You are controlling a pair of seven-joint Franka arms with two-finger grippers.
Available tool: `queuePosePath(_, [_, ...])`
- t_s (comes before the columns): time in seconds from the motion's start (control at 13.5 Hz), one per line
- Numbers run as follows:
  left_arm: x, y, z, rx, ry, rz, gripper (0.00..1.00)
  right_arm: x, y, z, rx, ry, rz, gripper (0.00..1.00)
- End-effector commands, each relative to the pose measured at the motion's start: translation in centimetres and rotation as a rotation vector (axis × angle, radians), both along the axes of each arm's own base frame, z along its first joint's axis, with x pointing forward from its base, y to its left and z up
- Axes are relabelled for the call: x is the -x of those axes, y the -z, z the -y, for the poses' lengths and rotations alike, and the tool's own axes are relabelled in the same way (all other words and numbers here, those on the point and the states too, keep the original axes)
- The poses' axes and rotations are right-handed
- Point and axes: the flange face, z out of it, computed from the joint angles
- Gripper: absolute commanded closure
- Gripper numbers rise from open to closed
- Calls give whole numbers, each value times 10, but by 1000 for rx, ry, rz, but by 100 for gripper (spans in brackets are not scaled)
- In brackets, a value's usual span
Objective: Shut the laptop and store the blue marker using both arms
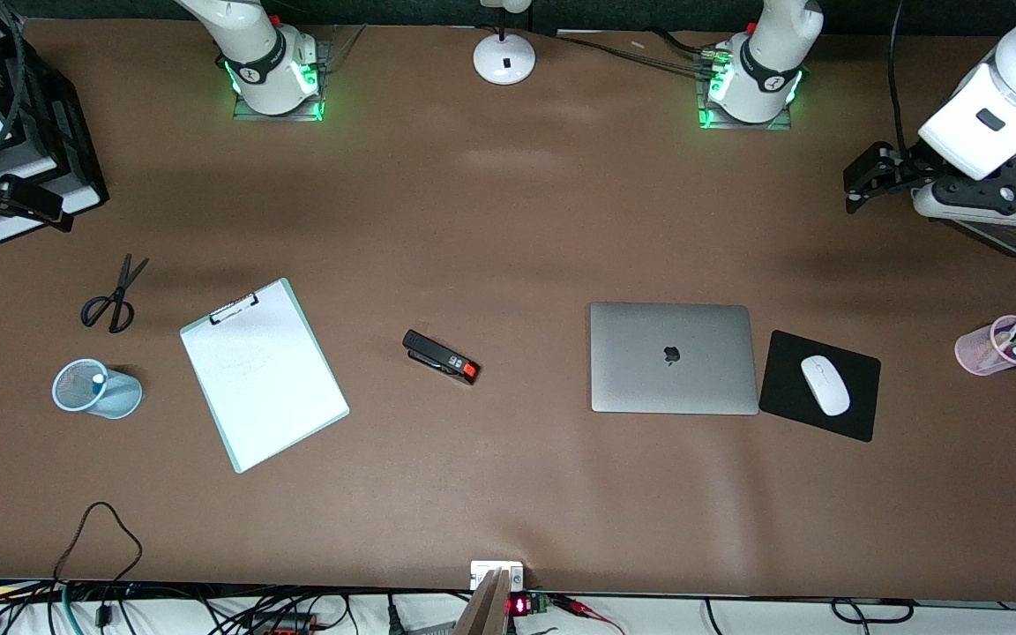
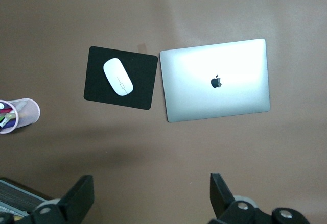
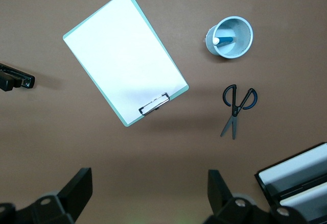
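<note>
Judging from the layout, both steps look complete: the laptop (image 1: 673, 357) lies lid-down beside the mouse pad (image 1: 819, 384), toward the left arm's end of the bench, and the marker (image 3: 225, 40) stands in the blue mesh cup (image 1: 97, 388) near the right arm's end. The left gripper (image 2: 149, 199) hangs open over that edge; the right gripper (image 3: 148, 196) hangs open too, cut off in the front view. Next move: hold clear. Most of the marker is hidden inside the cup.

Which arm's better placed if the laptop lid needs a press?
Left, probably. The left gripper, fingers open, hangs toward the table end with the laptop. The right gripper is toward the right arm's end, where the mesh cup holds the blue marker.
</note>
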Motion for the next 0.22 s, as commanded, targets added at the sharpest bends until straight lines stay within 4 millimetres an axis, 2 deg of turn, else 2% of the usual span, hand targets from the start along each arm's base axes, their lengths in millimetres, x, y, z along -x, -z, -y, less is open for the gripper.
queuePosePath(0.0, [2, 1, -1, 15, 16, -8, 0, 8, -5, 0, 8, 7, 4, 0])
queuePosePath(0.15, [2, 1, -1, 15, 14, -9, 0, 9, -6, 0, 11, 6, -2, 0])
